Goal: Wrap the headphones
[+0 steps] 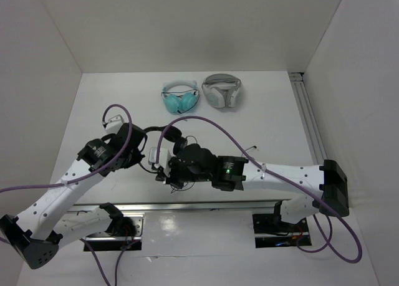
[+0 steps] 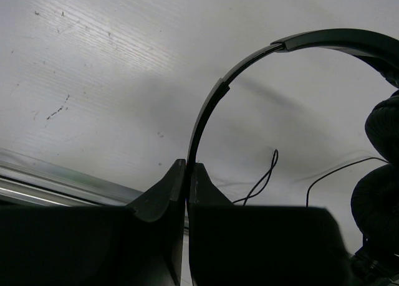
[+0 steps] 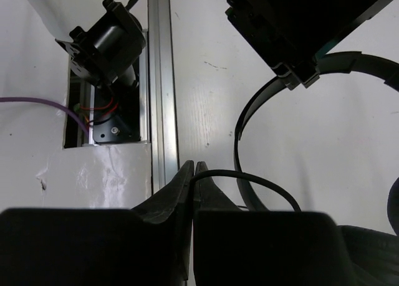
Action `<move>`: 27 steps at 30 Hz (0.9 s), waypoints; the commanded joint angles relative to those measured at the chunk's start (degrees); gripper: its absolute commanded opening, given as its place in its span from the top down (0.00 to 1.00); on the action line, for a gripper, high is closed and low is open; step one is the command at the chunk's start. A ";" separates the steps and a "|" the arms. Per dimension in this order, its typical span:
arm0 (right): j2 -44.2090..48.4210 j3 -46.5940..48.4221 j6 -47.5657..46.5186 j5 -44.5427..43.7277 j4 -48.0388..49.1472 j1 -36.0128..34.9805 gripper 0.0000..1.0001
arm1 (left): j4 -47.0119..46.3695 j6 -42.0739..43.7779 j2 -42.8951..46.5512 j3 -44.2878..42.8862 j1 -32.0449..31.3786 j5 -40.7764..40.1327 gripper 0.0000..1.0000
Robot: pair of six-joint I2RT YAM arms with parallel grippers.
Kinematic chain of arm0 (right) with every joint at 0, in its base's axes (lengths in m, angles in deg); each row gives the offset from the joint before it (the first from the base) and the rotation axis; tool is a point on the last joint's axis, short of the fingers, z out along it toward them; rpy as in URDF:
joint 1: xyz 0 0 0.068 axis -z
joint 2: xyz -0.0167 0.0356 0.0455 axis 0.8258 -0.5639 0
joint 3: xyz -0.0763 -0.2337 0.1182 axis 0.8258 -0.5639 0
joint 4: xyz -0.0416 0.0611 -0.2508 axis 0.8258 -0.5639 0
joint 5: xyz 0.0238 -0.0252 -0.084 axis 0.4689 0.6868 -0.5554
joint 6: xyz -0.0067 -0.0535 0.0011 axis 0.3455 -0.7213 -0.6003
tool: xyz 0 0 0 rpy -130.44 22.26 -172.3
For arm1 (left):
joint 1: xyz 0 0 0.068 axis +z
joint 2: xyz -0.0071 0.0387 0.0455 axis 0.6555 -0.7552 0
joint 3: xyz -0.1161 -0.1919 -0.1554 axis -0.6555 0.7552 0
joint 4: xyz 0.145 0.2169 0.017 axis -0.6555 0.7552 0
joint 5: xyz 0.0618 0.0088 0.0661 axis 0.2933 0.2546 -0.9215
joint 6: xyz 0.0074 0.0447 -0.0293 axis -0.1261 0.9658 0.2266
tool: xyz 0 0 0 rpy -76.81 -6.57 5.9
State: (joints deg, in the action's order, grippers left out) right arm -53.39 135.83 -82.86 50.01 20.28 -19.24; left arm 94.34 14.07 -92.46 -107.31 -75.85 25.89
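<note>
The black headphones [image 1: 169,134] are held up between my two arms over the middle of the table. My left gripper [image 2: 187,167] is shut on their thin headband [image 2: 215,93], which arcs up and to the right toward the round earpads [image 2: 381,174]. My right gripper [image 3: 194,167] is shut on the thin black cable [image 3: 252,179], which curves out of the fingertips to the right. The headband [image 3: 242,127] and my left gripper [image 3: 293,30] clamped on it show above it. More cable [image 2: 267,174] lies loose on the table. From above, the left gripper [image 1: 146,150] and right gripper [image 1: 163,174] are close together.
Teal headphones [image 1: 181,98] and bulkier white-grey headphones [image 1: 222,90] sit side by side at the back. An aluminium rail [image 1: 308,121] runs along the right side and another [image 3: 159,86] along the near edge by the arm bases. Purple cables [image 1: 206,125] loop over the arms.
</note>
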 commanded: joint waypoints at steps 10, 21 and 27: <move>1.15 3.65 0.50 8.10 -1.79 2.05 1.00 | -2.81 0.42 -0.12 -1.39 0.35 0.19 1.00; 2.11 6.81 -0.20 1.10 -10.93 -1.64 1.00 | -1.58 1.66 -0.91 -1.39 0.35 -2.53 1.00; 8.79 2.86 4.45 -23.50 -13.04 -5.41 1.00 | 3.87 1.74 -0.98 -5.60 2.02 -9.10 1.00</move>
State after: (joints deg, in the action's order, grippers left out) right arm -49.11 138.58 -80.94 41.84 9.31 -23.28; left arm 95.94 16.32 -93.79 -108.44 -74.60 22.48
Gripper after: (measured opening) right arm 0.020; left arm 0.142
